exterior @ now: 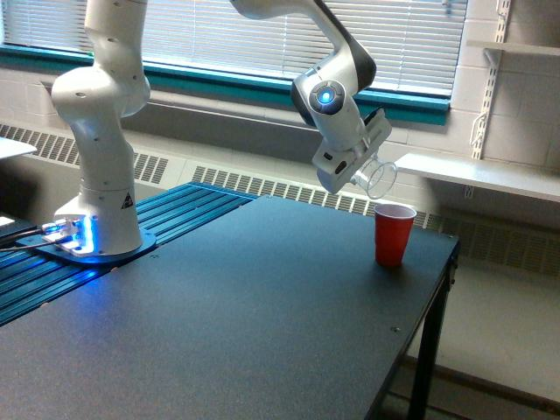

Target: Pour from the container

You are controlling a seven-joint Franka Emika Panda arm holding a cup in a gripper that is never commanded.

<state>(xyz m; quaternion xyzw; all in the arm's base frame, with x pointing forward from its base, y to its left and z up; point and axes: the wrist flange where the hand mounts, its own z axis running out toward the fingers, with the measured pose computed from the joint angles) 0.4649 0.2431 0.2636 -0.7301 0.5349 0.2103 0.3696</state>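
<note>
Overhead, the gripper (357, 171) clasps the clear container (378, 178), tipped sideways just above the red cup (392, 234), which stands near the black table's (245, 306) far right corner.

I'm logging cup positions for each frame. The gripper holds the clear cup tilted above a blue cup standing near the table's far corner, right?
Not quite: the standing cup is red, not blue, as the exterior view shows. The rest holds: the gripper holds the clear cup tilted above it, near the far corner of the table.

Arm (262, 7) cut off up top — fingers unclear.
</note>
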